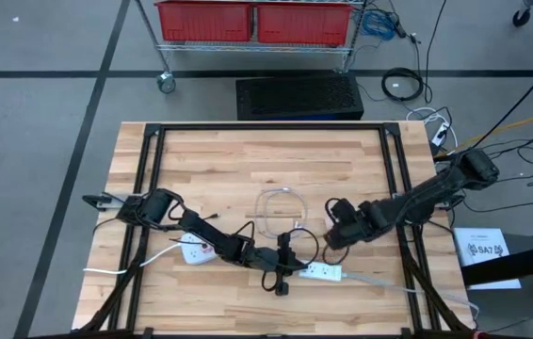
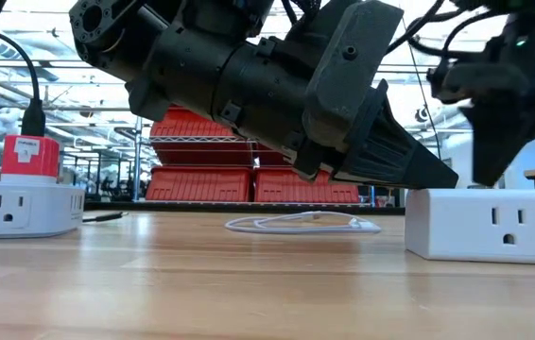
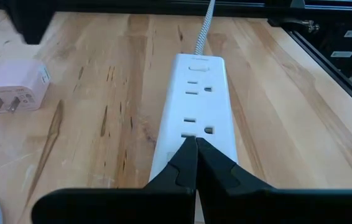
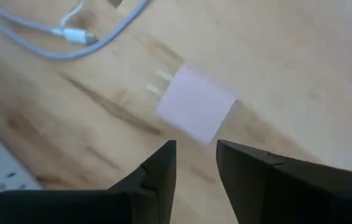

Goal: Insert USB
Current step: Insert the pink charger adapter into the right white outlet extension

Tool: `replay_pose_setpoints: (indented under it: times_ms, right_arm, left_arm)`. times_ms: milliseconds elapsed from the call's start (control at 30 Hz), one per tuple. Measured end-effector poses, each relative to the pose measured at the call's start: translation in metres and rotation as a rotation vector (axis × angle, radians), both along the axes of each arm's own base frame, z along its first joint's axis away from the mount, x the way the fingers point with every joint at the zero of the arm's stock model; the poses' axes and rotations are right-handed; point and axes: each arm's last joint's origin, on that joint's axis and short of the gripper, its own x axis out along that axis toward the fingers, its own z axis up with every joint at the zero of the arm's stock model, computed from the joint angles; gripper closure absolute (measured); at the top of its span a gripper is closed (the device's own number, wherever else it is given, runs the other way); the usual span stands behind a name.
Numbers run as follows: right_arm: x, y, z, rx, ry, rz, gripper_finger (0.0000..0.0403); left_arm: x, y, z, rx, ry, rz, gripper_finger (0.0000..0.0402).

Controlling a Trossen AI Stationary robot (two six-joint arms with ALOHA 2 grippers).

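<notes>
A white power strip (image 3: pixel 194 112) lies flat near the table's near edge (image 1: pixel 323 273), its braided cord running off toward the right. My left gripper (image 3: pixel 196 142) is shut, its tips over the strip's end by the last outlet (image 2: pixel 438 179). A small pale plug-in charger (image 4: pixel 194 102) lies on its side on the wood, prongs (image 4: pixel 158 82) pointing sideways; it also shows beside the strip (image 3: pixel 11 93). My right gripper (image 4: pixel 194 149) is open and hovers above it (image 1: pixel 337 235). A coiled white USB cable (image 1: pixel 281 212) lies at mid-table. My left gripper's shut fingertips (image 3: pixel 188 152) stand at the power strip's end (image 3: pixel 185 134), slanting down from the table's left. Whether they touch it I cannot tell.
A second white power strip (image 1: pixel 196 250) with a red plug (image 2: pixel 29 156) sits near the left arm. The table's black frame rails (image 1: pixel 398 188) run along its sides. Bare wood lies toward the far edge (image 1: pixel 266 155). Red bins stand on a cart beyond the table (image 1: pixel 252 21).
</notes>
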Motion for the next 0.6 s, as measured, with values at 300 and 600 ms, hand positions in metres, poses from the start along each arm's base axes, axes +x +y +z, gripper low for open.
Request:
replay_pose_setpoints:
  times_ms: [300,600]
  right_arm:
    - [0.005,-0.013,0.0,-0.245,0.145,0.591,0.0293]
    - [0.011,-0.021,-0.001,-0.122,0.141,0.69,0.0246]
  left_arm:
    - [0.0,0.0,0.0,0.007,0.0,-0.003,0.0395]
    - [0.0,0.0,0.0,0.019,0.0,-0.028,0.0396]
